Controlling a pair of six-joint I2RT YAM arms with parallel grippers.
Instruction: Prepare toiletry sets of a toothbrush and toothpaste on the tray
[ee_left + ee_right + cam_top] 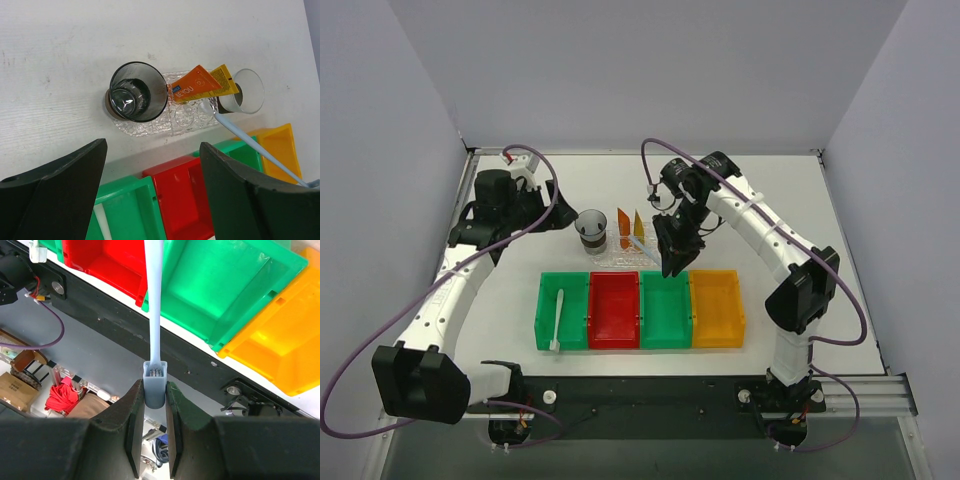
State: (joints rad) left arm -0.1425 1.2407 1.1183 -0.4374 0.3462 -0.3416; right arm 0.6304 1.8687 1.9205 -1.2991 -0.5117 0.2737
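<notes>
The clear bumpy tray (170, 120) lies behind the bins, and also shows in the top view (612, 252). An orange tube (192, 86) and a yellow-orange tube (225, 80) lean over it, wide ends toward a clear cup (247, 92). My right gripper (154, 390) is shut on the capped head of the pale blue toothbrush (155, 305); it hangs over the bins (672, 262). The brush's handle tip (209, 107) is at the tray beside the clear cup. The white toothbrush (558, 318) lies in the left green bin. My left gripper (152, 150) is open and empty, behind the bins.
A dark cup (135, 97) stands on the tray's left end. A row of bins sits at the front: green (563, 310), red (614, 310), green (666, 308), orange (717, 308). A black rail (650, 395) runs along the near edge.
</notes>
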